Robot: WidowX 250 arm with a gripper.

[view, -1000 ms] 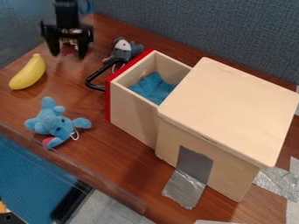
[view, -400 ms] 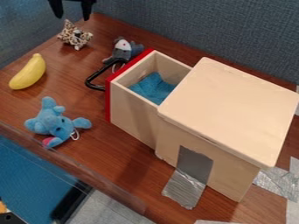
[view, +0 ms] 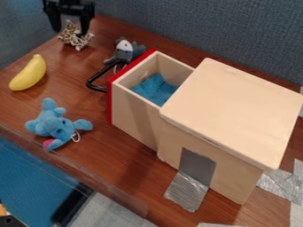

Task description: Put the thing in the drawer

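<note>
On the wooden table (view: 124,155), I have the pale cabinet (view: 237,106) with its red-fronted drawer (view: 135,104) pulled open, blue cloth (view: 155,88) inside. My gripper (view: 70,32) hangs at upper left, fingers apart. The blue plush (view: 56,126) lies left of the drawer, the banana (view: 28,74) above that, the grey plush (view: 125,49) beside the drawer front. The spotted toy (view: 75,40), likeliest my target, lies below the gripper; contact I can't tell.
</note>
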